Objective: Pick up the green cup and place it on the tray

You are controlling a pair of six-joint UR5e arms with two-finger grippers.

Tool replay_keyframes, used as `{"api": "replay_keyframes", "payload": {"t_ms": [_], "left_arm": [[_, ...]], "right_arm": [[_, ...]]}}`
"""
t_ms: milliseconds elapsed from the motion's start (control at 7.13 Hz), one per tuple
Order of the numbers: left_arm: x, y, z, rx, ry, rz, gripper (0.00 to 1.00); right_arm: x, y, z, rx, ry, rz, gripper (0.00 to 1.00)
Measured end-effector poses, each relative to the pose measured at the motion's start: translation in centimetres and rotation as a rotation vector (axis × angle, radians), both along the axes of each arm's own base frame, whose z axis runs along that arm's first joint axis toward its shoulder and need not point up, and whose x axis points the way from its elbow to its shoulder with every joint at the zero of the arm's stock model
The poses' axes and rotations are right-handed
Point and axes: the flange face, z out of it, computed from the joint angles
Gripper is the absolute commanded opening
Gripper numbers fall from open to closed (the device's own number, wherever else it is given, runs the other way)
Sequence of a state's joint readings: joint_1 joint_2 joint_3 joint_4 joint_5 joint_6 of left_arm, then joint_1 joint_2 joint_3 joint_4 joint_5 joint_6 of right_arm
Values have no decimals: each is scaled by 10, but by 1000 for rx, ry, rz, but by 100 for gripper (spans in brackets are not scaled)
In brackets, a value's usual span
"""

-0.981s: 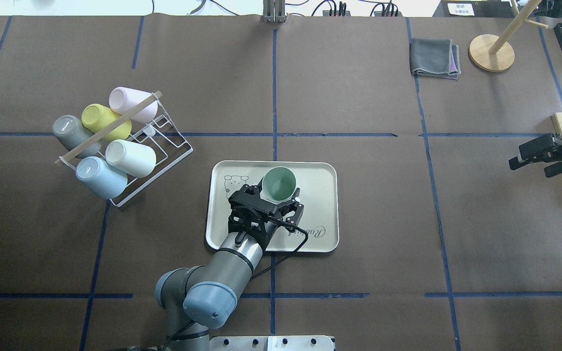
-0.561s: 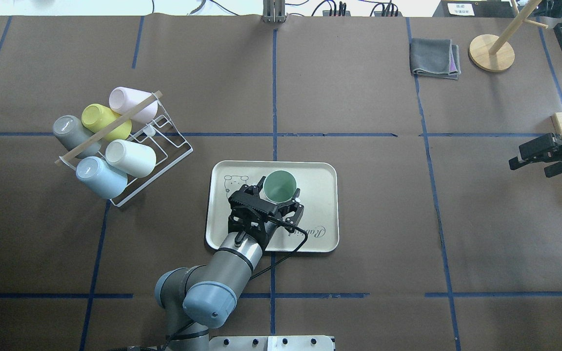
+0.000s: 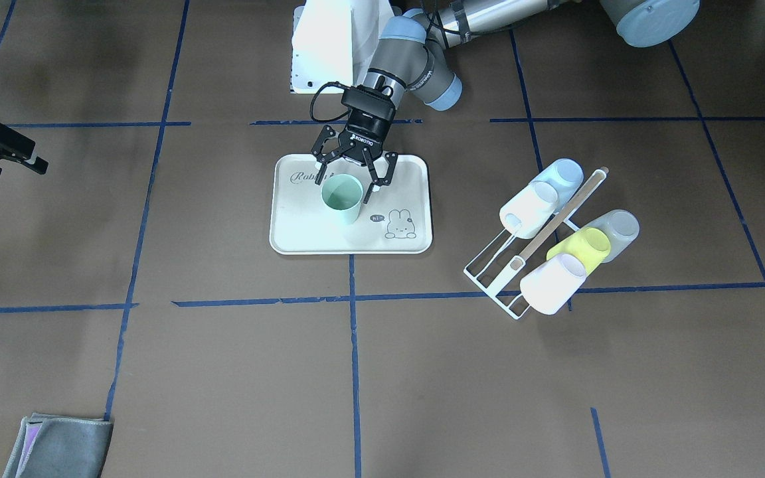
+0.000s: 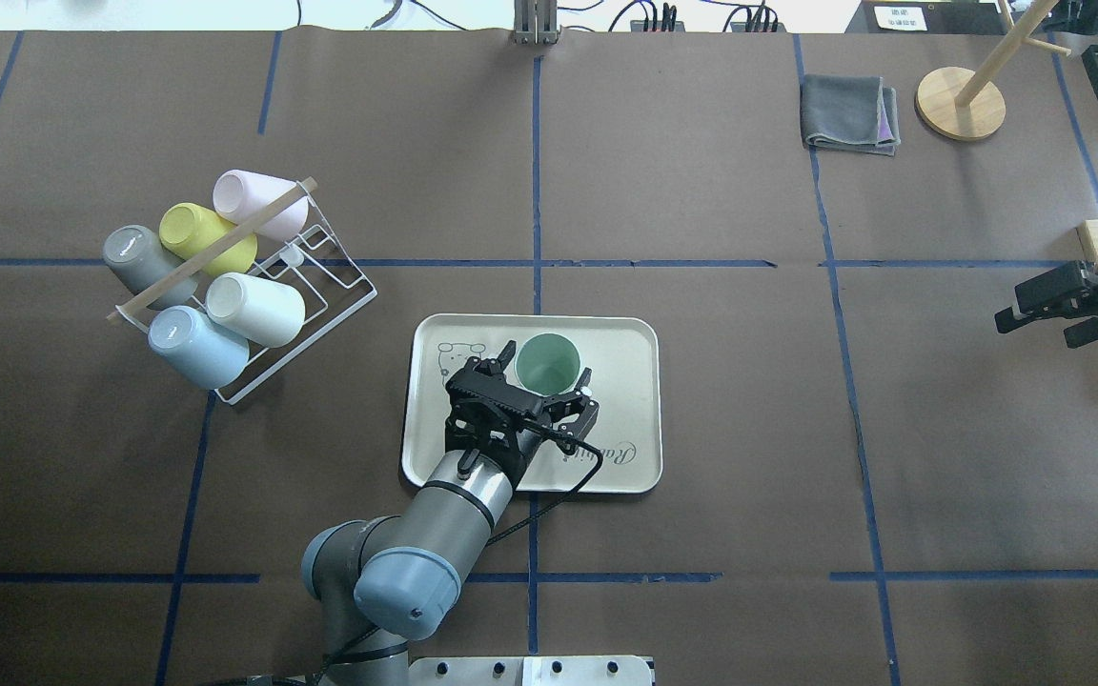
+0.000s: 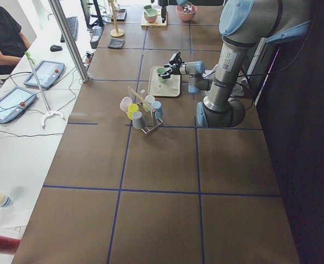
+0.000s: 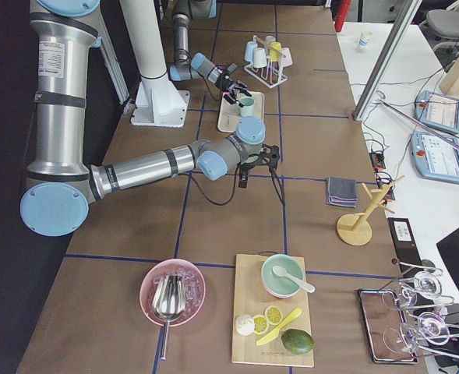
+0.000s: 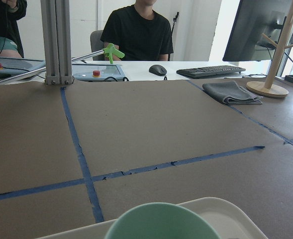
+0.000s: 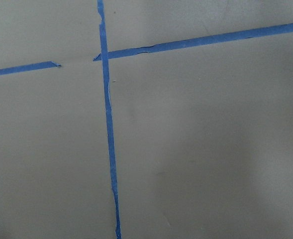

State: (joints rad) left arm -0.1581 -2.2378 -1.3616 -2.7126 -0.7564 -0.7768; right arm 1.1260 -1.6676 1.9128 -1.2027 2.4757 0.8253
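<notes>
The green cup (image 4: 547, 362) stands upright, mouth up, on the cream-white tray (image 4: 627, 354) near its far middle. It also shows in the front view (image 3: 342, 199) on the tray (image 3: 293, 226). My left gripper (image 4: 548, 366) is open, its fingers on either side of the cup with a small gap, as the front view (image 3: 343, 188) shows. In the left wrist view the cup's rim (image 7: 161, 221) fills the bottom edge and the fingers are out of view. My right gripper (image 4: 1033, 327) is open and empty at the table's right edge.
A white wire rack (image 4: 330, 286) left of the tray holds several cups, among them a yellow-green one (image 4: 206, 236) and a pale blue one (image 4: 196, 345). A folded grey cloth (image 4: 849, 112) and a wooden stand (image 4: 961, 103) sit at the far right.
The left gripper's jaws have spread apart from the green cup, which has sunk slightly and now stands on the tray. The right arm has not moved.
</notes>
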Motion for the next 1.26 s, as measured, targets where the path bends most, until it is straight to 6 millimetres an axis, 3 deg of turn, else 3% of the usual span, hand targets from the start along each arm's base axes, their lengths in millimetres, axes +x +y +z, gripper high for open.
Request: {"api": "replay_keyframes", "payload": {"t_ms": [280,561,981,1262], "left_arm": [[-41,3,-43,85,14,-12,99],[-76,-25,-56,122,-7,-39,99],[-134,-113,-55,111,-181,-81,99],[-185,-169,-19,47,-227,-68,99]], "right_arm": [[2,1,-2,2,-1,3,99],[10,-1,-2,9,5,26,99],[44,-8,10,48,64,98,99],[54,-7,20,61,102,119,99]]}}
